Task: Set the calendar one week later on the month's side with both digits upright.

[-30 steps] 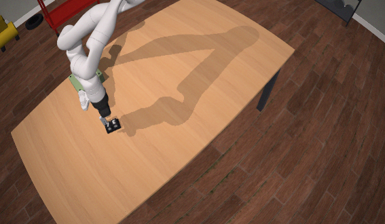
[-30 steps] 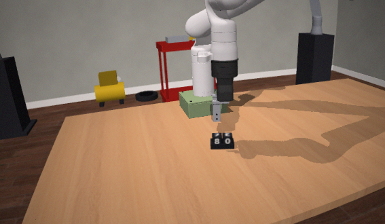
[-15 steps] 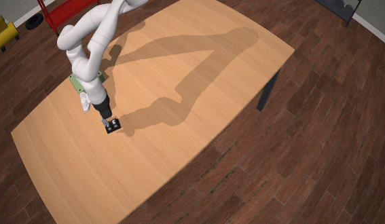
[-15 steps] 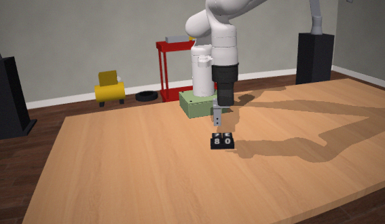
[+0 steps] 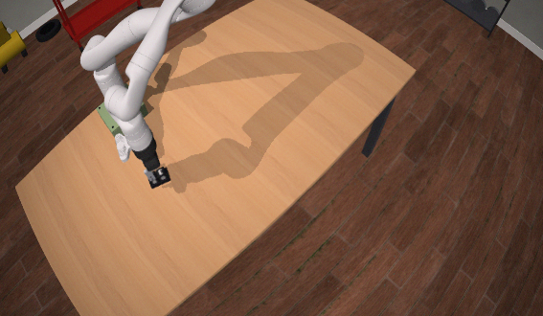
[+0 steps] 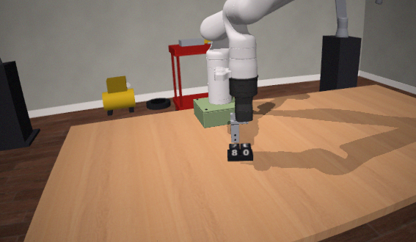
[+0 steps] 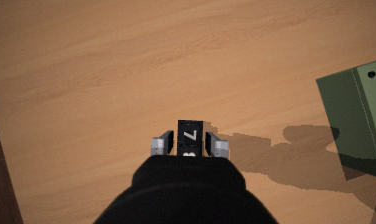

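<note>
The calendar is a small black tray (image 6: 240,159) holding two black cubes side by side, in the middle-left of the table; it also shows in the top view (image 5: 159,177). From the exterior view the left cube (image 6: 235,152) shows an 8 and the right cube (image 6: 246,151) a 0. In the wrist view one cube's top (image 7: 190,133) shows a 7; the other cube is mostly hidden under the wrist. I cannot make out the month's name. My gripper (image 6: 235,141) (image 7: 189,139) (image 5: 152,172) is open and empty, pointing down just above the cubes, one finger to each side.
The arm's green base block (image 6: 212,114) (image 7: 360,107) (image 5: 104,115) stands on the table just behind the calendar. The table's edge shows at the left of the wrist view. A red cart, a yellow machine and a tyre stand on the floor beyond the table.
</note>
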### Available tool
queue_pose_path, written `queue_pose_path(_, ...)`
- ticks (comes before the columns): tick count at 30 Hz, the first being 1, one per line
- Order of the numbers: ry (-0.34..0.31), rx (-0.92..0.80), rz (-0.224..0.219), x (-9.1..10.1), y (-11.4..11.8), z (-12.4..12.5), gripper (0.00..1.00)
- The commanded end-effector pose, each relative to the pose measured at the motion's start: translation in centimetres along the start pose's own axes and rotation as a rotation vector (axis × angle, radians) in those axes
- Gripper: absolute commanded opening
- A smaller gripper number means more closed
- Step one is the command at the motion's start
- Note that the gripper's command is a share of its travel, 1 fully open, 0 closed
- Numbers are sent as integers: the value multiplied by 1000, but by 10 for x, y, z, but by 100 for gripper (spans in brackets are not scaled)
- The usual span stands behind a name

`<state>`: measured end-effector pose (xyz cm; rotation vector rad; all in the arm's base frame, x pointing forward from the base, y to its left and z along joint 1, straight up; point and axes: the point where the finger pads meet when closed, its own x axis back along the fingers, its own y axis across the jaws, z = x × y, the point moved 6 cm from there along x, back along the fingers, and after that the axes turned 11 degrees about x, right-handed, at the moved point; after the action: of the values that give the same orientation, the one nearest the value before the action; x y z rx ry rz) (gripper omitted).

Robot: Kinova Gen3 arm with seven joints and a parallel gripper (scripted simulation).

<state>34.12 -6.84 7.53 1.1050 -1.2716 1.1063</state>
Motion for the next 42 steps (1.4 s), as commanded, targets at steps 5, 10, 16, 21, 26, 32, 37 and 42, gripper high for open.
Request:
queue_pose_path(5, 3, -3, -4, -9, 1, 2, 87)
queue_pose_path(10, 3, -3, -4, -12, 1, 2, 87)
queue_pose_path(16, 3, -3, -4, -15, 1, 2, 87)
queue_pose_path(21, 3, -3, -4, -16, 1, 2, 87)
queue_pose_path(26, 3, -3, -4, -16, 1, 2, 87)
queue_pose_path(32, 3, -3, -4, -16, 1, 2, 87)
queue_pose_path(37, 3, -3, -4, -16, 1, 2, 87)
queue_pose_path(42, 3, -3, -4, -16, 1, 2, 87)
